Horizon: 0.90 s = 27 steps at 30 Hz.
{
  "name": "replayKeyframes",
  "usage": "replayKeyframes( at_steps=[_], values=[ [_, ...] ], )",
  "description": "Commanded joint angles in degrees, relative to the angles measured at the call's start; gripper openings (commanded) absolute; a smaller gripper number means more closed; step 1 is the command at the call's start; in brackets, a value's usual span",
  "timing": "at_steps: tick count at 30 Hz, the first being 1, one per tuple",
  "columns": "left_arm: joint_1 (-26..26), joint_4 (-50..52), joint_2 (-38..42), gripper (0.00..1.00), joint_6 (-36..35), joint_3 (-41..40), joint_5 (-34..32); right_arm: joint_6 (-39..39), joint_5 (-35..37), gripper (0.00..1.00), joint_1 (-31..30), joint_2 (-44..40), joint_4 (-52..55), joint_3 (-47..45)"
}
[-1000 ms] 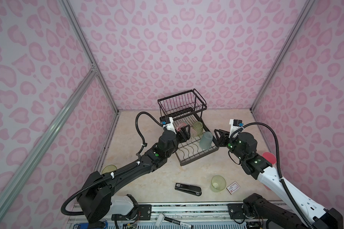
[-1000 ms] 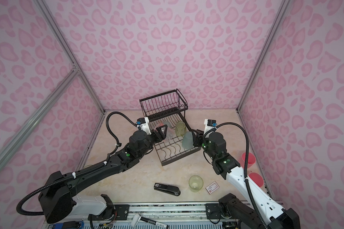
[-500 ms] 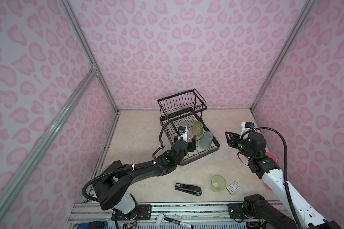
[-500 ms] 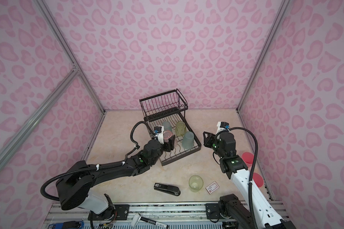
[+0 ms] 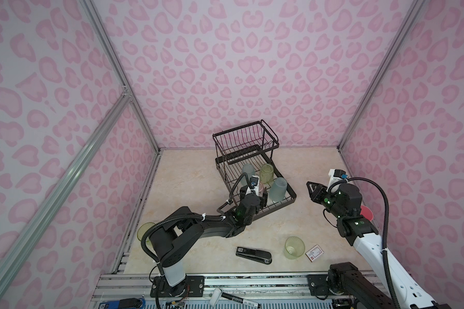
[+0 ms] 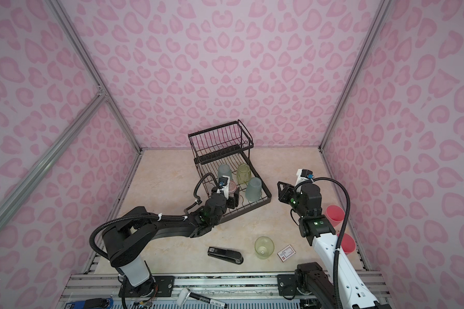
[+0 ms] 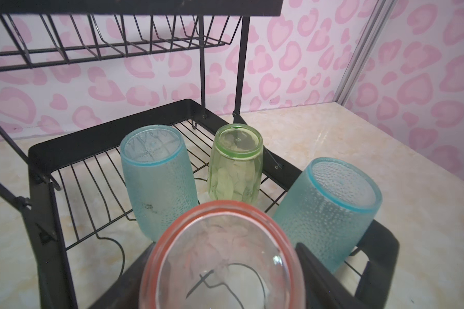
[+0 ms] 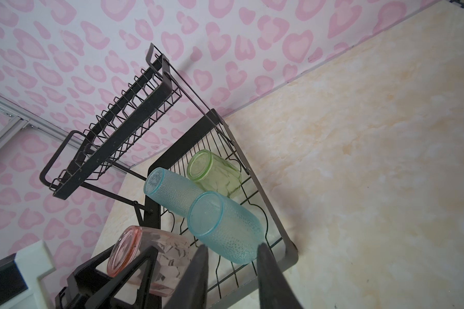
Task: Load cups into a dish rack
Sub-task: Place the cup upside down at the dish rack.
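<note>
1. Near edge of the desk [image 5: 193,187]: a black stapler [image 5: 253,255] lies flat near the middle. To its right is a green cup [image 5: 294,247] with its mouth toward the camera, then a small card [image 5: 314,252]. The three are apart.

2. Left edge: a second green cup [image 5: 145,231], partly hidden behind the left arm. Right edge: a near pink cup [image 6: 346,242] and a far pink cup [image 6: 334,212], both partly hidden behind the right arm.

3. Right gripper [image 5: 310,190]: over bare desk to the right of the dish rack [image 7: 91,137], clear of it. The fingers are partly spread with nothing between them.

4. Left gripper [image 6: 227,196]: at the near side of the rack's lower tray, toward its left rim. The fingers clasp a clear pink cup [image 7: 225,256], base up. It cannot be told whether this cup rests on the wires.

5. The dish rack stands toward the middle of the far edge, turned at an angle. Its lower tray holds three cups, base up:
- a near teal cup [image 5: 277,190] by the near right corner
- a third green cup [image 5: 267,173] behind it
- a far teal cup [image 5: 247,171] to the left of that
</note>
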<state>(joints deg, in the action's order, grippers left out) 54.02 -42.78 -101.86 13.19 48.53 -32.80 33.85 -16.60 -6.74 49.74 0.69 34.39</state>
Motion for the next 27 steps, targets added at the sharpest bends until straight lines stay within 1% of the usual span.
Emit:
replayKeyframes(
  at_steps=[1, 15, 27],
  values=[
    [0.03, -6.14, -2.02, 0.58, -2.24, 1.17, -2.01, 0.02, -1.27, 0.32, 0.63, -0.16, -2.68, -1.19],
    [-0.14, -9.99, -10.38, 0.58, -3.55, 4.78, -3.50, 0.61, -1.07, 0.31, 2.08, -0.34, -4.25, -3.62],
    [-1.54, -10.48, -14.47, 0.58, -4.14, 7.56, -3.59, 1.51, -1.75, 0.31, 2.61, 0.13, -7.54, -6.04]
  ],
)
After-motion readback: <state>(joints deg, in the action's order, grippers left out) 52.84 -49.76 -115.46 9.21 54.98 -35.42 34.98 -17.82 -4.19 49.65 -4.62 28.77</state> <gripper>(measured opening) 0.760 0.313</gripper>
